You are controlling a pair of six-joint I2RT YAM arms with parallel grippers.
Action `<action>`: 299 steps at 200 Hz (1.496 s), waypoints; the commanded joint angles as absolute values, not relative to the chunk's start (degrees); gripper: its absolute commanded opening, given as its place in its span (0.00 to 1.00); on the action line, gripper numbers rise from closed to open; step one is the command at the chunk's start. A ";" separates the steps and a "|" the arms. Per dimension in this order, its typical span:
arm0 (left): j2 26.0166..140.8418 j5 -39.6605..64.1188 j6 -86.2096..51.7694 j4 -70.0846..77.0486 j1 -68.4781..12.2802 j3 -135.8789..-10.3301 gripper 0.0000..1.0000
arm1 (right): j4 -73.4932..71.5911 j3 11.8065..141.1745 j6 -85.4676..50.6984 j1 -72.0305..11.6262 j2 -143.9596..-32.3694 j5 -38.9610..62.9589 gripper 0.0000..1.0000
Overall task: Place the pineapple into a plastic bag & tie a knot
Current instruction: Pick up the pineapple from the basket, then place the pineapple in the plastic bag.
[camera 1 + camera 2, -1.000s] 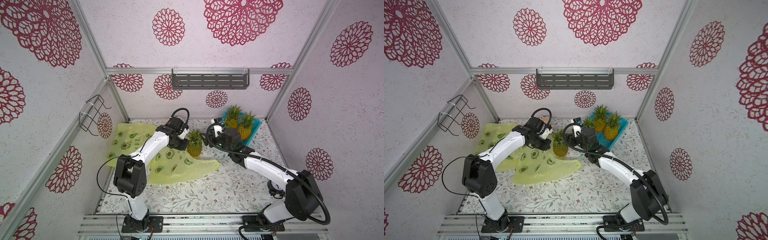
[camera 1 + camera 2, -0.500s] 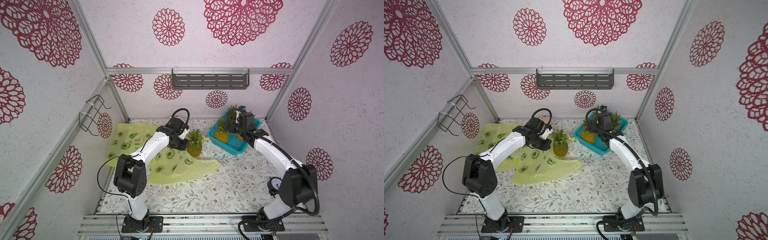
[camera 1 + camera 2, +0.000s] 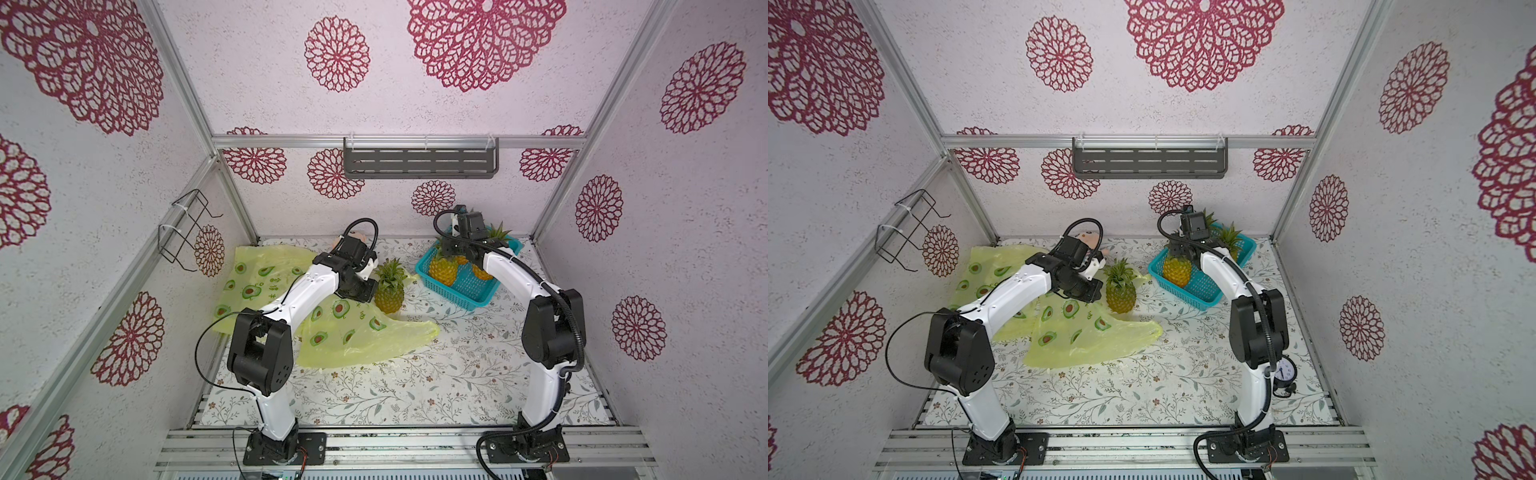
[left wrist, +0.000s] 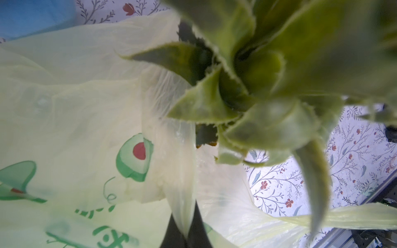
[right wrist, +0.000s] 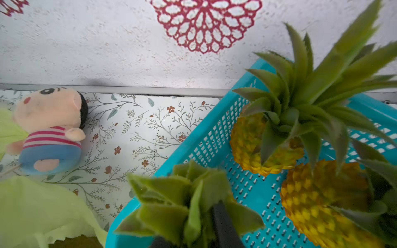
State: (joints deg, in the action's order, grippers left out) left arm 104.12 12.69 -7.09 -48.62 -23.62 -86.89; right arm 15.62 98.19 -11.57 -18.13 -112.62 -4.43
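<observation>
A pineapple (image 3: 389, 291) (image 3: 1120, 293) stands upright on the edge of a yellow-green plastic bag (image 3: 365, 336) (image 3: 1092, 336) printed with avocados. My left gripper (image 3: 368, 291) (image 3: 1094, 291) (image 4: 184, 234) is right beside it, shut on a fold of the bag (image 4: 86, 107), with the pineapple's crown (image 4: 257, 75) close in front. My right gripper (image 3: 451, 249) (image 3: 1179, 251) (image 5: 191, 234) is above the teal basket (image 3: 469, 286) (image 3: 1204, 286), shut on the leaf crown (image 5: 182, 197) of another pineapple (image 3: 442, 270) (image 3: 1177, 270).
Two more pineapples (image 5: 266, 146) (image 5: 322, 193) lie in the basket. A second avocado bag (image 3: 266, 266) lies at the back left. A plush toy (image 3: 1090, 239) (image 5: 49, 133) sits by the back wall. A small clock (image 3: 1285, 370) stands behind my right arm.
My right arm swung from beside the standing pineapple back over the basket, opened, then shut on a crown there. The left arm and bag stayed put.
</observation>
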 commanded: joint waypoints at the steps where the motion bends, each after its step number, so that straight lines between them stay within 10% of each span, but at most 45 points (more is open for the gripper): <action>1: 102.14 12.57 -6.73 -46.91 -23.18 -85.83 0.00 | 12.79 96.44 -10.08 -17.77 -106.55 -5.05 0.00; 127: 100.50 13.97 -7.84 -44.04 -22.94 -84.63 0.00 | 2.86 68.42 -21.04 -16.87 -68.65 16.98 0.00; 299: 98.46 15.41 -10.11 -41.71 -21.25 -82.68 0.00 | -37.58 52.24 -32.51 -35.30 -83.84 24.54 0.00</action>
State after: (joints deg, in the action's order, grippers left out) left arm 100.82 14.76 -9.78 -43.48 -22.31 -83.13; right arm -28.69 49.39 -34.00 -32.25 -82.46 25.12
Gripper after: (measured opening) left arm 0.038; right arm 0.149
